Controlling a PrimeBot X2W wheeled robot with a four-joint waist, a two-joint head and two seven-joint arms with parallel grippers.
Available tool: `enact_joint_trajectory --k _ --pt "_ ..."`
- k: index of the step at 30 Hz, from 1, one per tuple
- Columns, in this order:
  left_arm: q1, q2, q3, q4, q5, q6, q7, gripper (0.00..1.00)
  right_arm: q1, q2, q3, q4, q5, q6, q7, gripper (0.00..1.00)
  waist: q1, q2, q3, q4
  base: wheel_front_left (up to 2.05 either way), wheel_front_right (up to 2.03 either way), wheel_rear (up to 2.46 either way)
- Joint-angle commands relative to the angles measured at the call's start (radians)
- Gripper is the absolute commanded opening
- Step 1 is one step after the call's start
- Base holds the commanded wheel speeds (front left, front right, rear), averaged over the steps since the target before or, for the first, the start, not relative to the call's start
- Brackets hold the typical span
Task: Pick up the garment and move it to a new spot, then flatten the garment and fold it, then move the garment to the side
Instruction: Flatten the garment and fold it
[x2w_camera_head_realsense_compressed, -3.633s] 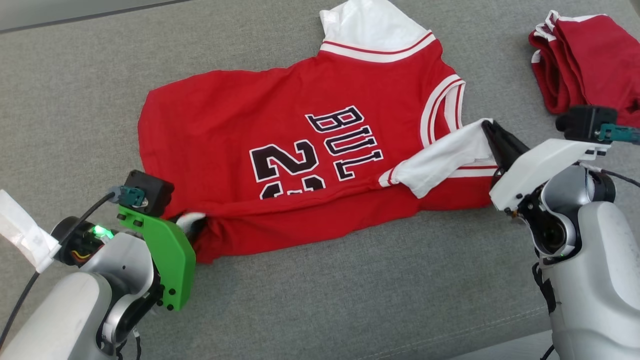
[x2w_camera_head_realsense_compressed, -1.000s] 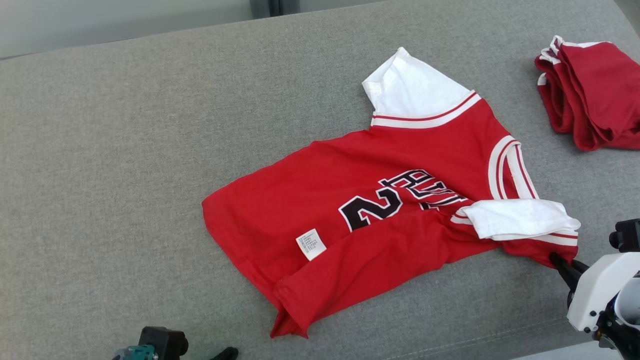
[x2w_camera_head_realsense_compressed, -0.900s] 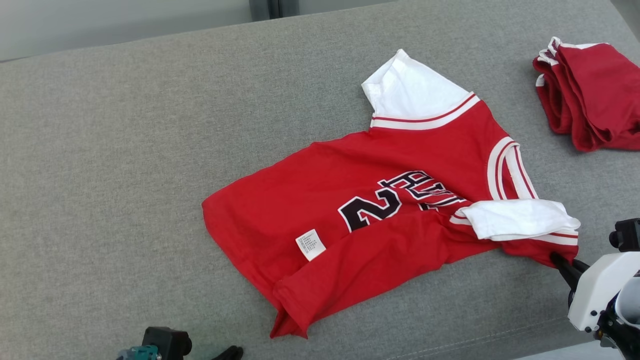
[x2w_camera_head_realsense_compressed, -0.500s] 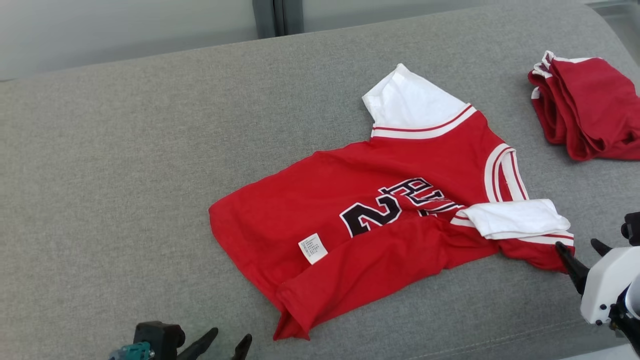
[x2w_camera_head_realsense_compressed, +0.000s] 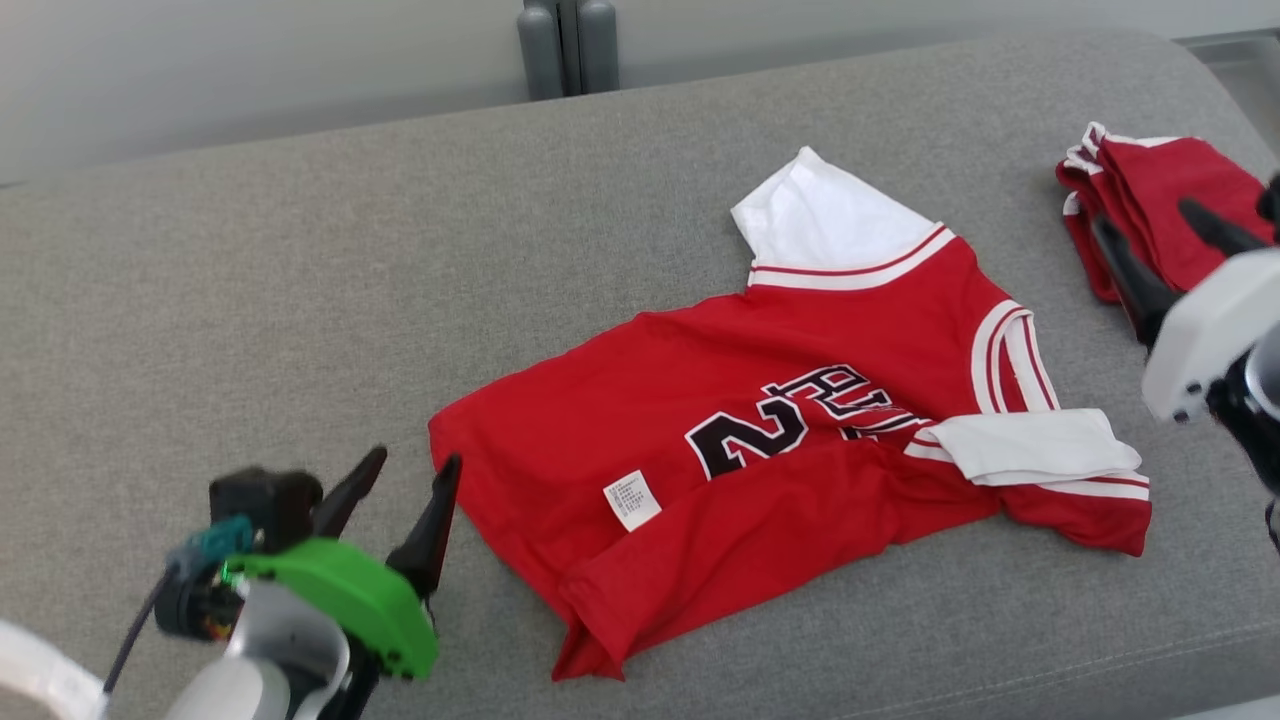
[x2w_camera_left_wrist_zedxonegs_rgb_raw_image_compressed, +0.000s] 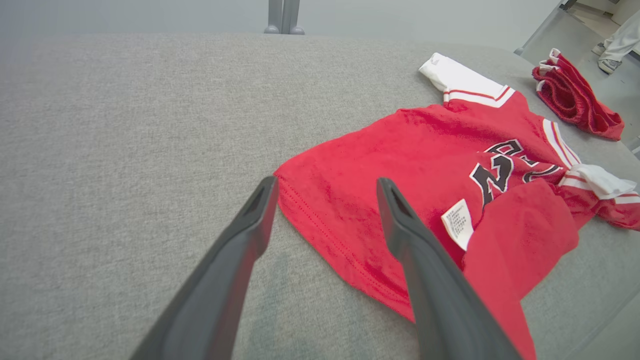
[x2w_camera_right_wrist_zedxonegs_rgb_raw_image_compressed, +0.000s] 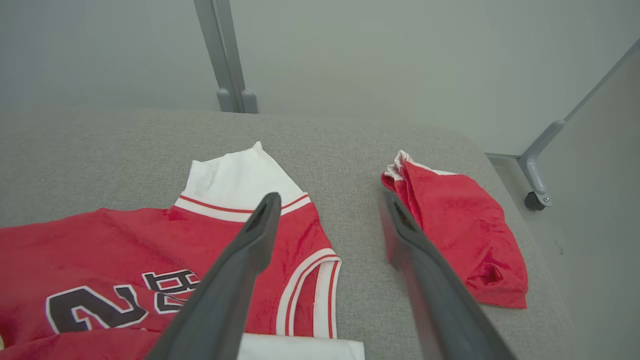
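Where the garment lies: the red garment is spread on the grey surface, lettered side up, and I see neither arm holding it.
Garment condition: its near edge is doubled back over the body, exposing a white care label. That fold partly covers the black number.
Sleeves: the far white sleeve lies out flat. The near white sleeve is folded in over the garment's chest.
Left arm: the left end effector has its fingers spread wide and grasps nothing. It sits just beside the garment's hem corner. In my left wrist view one finger shows over that corner and the other over bare surface. I cannot tell whether it touches the cloth.
Right arm: the right end effector has its fingers spread wide and grasps nothing. It is off the garment's neck end, apart from it.
Second item: a folded red pile lies beyond the garment's neck end, not touching it.
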Motion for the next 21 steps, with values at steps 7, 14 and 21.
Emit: enact_joint_trajectory --k 7,14,21 --pt "-0.314 -0.075 -0.048 0.149 0.049 -0.043 0.060 1.00 -0.365 -0.009 0.150 0.203 -0.068 -0.001 0.040 1.00 0.0000 0.0000 0.295 0.110 0.00 0.00 0.00" --pt "-0.427 -0.122 -0.115 0.210 0.079 -0.092 0.086 1.00 -0.556 -0.029 0.232 0.436 -0.092 -0.001 -0.015 1.00 0.0000 0.0000 0.382 0.205 0.00 0.00 0.00" --pt "-0.428 -0.115 -0.140 0.148 0.082 -0.095 0.114 1.00 -0.629 -0.032 0.277 0.596 -0.073 -0.001 -0.083 1.00 0.0000 0.0000 0.408 0.252 0.00 0.00 0.00"
